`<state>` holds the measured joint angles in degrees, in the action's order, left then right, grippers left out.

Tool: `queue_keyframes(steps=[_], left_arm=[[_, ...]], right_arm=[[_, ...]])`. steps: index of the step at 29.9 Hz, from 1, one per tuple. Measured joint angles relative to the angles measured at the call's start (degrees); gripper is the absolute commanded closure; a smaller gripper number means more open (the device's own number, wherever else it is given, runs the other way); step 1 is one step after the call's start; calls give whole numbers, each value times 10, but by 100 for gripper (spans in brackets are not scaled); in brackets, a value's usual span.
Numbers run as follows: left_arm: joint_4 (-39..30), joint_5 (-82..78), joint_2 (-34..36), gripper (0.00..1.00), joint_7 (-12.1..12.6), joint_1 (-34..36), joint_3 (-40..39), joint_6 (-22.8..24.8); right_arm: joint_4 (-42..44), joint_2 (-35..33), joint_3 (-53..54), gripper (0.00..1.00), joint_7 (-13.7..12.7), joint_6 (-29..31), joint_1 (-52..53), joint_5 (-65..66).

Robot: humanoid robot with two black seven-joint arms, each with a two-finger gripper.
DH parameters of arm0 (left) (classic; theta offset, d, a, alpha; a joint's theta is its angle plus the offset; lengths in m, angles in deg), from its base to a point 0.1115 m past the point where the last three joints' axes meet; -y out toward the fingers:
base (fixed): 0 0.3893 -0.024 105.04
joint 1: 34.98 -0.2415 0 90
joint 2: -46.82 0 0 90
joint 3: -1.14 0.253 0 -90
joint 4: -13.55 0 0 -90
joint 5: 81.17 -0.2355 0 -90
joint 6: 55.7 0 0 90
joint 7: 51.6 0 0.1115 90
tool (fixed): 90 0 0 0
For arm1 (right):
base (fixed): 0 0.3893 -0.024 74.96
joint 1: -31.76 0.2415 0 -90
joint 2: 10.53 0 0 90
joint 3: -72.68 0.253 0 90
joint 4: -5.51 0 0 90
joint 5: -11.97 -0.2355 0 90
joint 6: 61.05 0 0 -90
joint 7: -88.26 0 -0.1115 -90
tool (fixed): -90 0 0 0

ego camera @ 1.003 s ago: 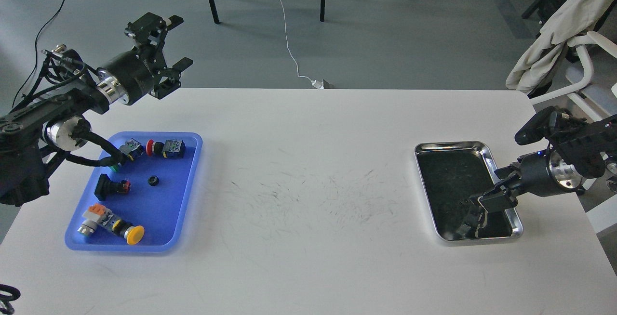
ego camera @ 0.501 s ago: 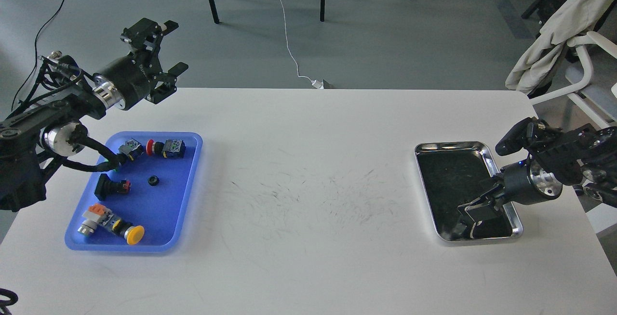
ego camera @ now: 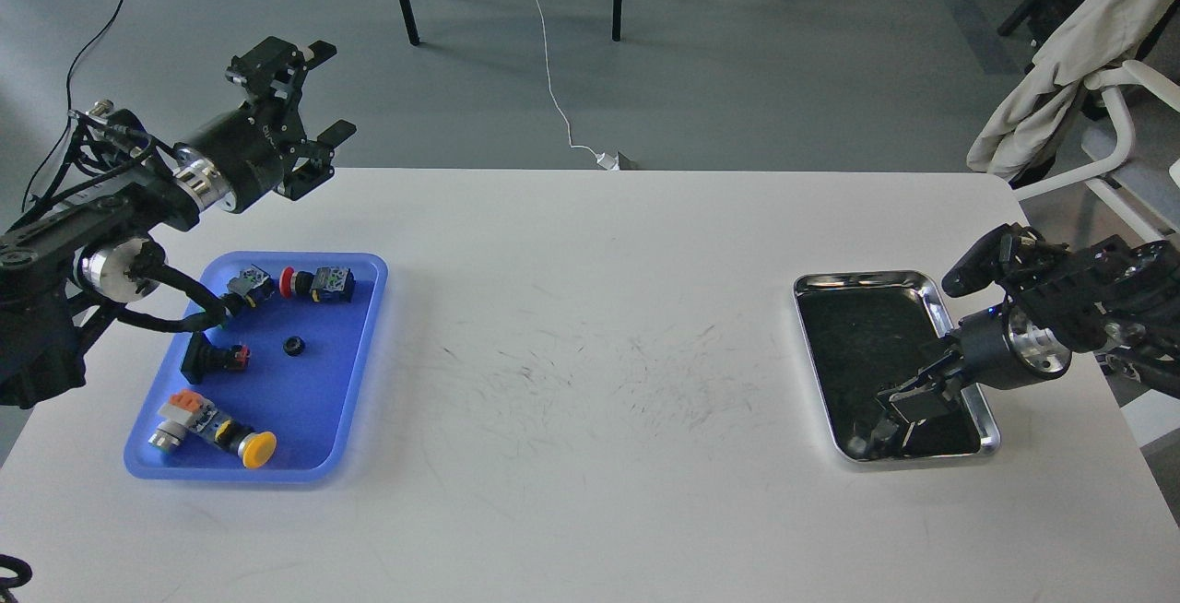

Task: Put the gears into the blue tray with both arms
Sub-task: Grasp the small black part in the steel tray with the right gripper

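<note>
Left claw: raised above the far-left corner of the desk, beyond the blue tray, fingers spread apart and carrying nothing.

Blue tray: sits at the left of the desk. One gear lies flat on its floor, near the middle, apart from the push-button switches around it: a red-headed one at the far edge, a black square-headed one to the left, a yellow-capped one at the near end.

Centre of desk: scuffed, nothing of the task on it.

Steel tray: at the right. The right claw is down inside its near end, tips at or close to the dark floor. The claw is dark against the dark floor; I cannot tell whether it is spread or clenched, nor whether anything is in it. The second gear cannot be made out.

Assessment: one gear delivered; the step in hand appears to be the pickup of the second from the steel tray. Next move calls for a sure pinch on a very small part, then a lift clear of the rim and a carry leftward to the blue tray.
</note>
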<state>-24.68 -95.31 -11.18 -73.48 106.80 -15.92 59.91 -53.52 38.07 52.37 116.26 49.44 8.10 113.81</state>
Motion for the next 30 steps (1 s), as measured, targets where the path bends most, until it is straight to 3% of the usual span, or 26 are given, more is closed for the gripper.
queue_keyframes(steps=[7,15,30], left_arm=[[0,0,6,1,0,-1,0,1],[0,0,7,1,0,-2,-1,1],[1,0,9,1,0,-3,0,0]], right_arm=[[12,18,-5,34,0,0,-2,1],[12,39,-7,41,0,0,-2,1],[9,43,-32,42,0,21,17,3]])
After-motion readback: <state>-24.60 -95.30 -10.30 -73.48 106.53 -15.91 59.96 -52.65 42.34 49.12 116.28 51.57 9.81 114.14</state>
